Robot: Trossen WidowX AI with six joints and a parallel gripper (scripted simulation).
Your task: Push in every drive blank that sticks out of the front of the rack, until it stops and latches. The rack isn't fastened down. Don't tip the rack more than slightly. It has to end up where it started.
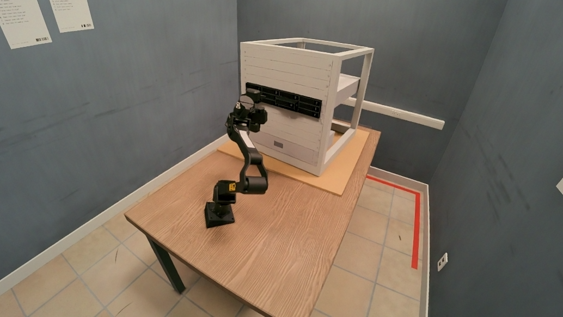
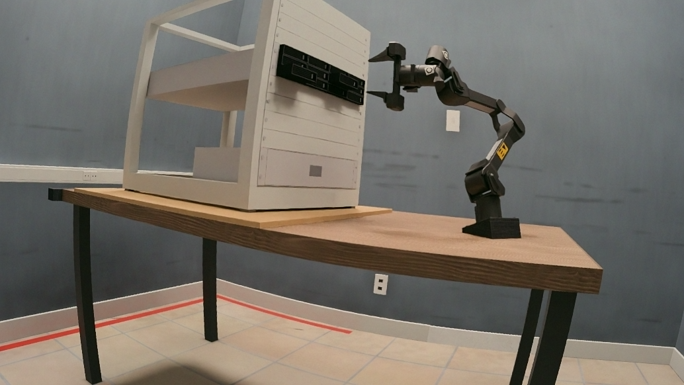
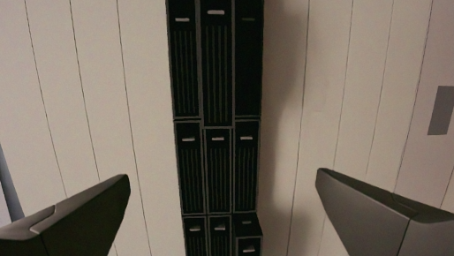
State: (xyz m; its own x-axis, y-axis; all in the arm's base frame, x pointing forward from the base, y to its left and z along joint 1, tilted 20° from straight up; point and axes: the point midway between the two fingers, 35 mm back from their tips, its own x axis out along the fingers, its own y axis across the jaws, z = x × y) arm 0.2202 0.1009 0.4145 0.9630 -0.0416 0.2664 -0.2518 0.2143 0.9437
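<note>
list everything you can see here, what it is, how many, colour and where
open-frame equipment rack: one, white, on the board at the table's far end
drive bay panel with slotted blanks: one strip, black, across the upper front of the rack
flat fibreboard sheet: one, light tan, under the rack
wooden table: one, brown top, black legs, clear of the walls
small rectangular plate: one, grey, on the rack's lower front panel
paper notices: two, white, on the left wall
floor tape: one line, red, on the tiles right of the table
wall sockets: white, low on the walls
robot arm: one, black, base on the table
gripper: one, black, open, empty, just short of the drive bay's end
</note>
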